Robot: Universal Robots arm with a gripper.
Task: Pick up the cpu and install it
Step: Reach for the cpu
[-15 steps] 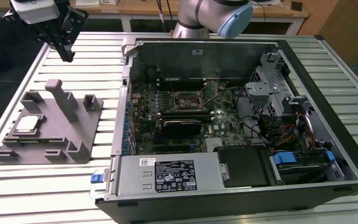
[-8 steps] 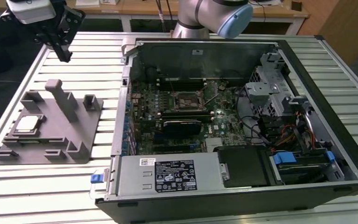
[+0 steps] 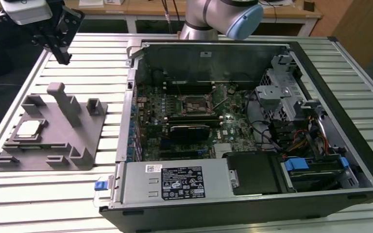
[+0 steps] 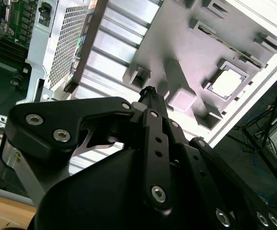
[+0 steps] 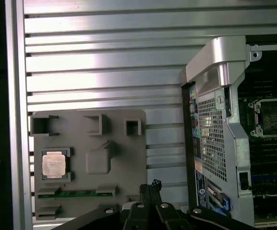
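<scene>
— Where is the small, flat, square silvery cpu (image 3: 29,128)?

— It lies in a square pocket of the grey plastic holder (image 3: 89,131). The holder sits on the slatted metal counter (image 3: 57,194), at the exterior view's left. I think the pocket keeps the cpu flat, shiny side up, so it cannot slide.

— Do the black jaws have it?

— No. The jaws hang in the air high above the right side of the holder, well apart from the cpu. They look pressed together, with nothing between them.

— Where does the cpu belong?

— In the black square socket frame (image 3: 193,103) on the green board (image 3: 232,111). That is inside the big open black computer case (image 3: 348,97), to the exterior view's right of the holder.

— What stands in the way?

— A tall grey post (image 3: 66,104) sticks up from the holder just beside the cpu, so I think there is little room there. The silver case wall (image 3: 128,97) stands between the holder and the socket frame. Coloured wires (image 3: 274,138) crowd the right side of the case, away from the socket frame.
</scene>
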